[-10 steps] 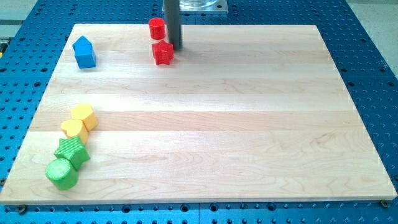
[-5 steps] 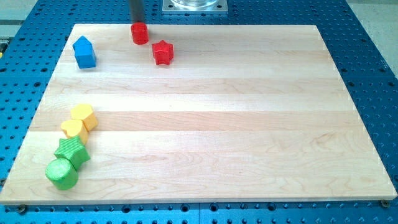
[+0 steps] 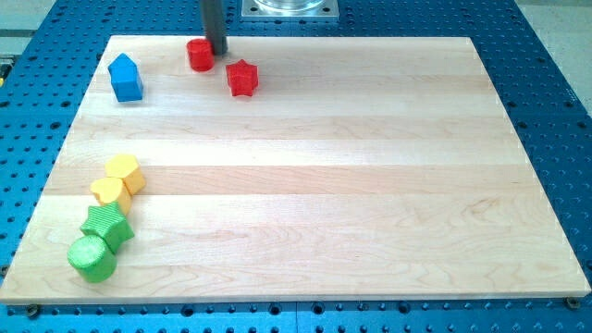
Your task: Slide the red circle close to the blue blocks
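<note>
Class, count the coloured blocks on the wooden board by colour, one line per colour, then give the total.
Red: 2, the red circle block and the red star block
Blue: 2, the blue triangle block and the blue cube block
Yellow: 2, the upper yellow block and the lower yellow block
Green: 2, the green star block and the green circle block
Total: 8

A straight dark grey rod, smooth and round in section, comes in from the view's top edge and ends in my tip (image 3: 218, 51), cut plain and blunt. Beside it at the top edge sits a pale silver metal plate (image 3: 289, 9), square-cornered, with a small bolt hole showing.
</note>
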Robot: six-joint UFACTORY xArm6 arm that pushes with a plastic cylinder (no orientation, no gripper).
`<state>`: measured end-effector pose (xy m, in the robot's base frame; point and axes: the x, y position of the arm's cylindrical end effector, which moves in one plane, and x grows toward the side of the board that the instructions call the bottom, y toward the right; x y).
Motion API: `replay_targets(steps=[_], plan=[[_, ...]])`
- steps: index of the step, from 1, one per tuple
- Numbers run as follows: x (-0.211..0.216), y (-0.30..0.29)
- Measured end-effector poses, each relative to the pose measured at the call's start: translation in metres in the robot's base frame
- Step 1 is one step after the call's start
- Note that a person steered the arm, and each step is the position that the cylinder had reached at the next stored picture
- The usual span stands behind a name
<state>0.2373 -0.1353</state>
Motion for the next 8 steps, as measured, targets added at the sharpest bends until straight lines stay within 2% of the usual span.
replay_targets(steps=[1,2,3,4,5,8], plan=[[0.020,-0.025],[0.020,-0.023],[0.020,0.034],[0.043,0.028],[0.064,-0.021],[0.067,-0.047]])
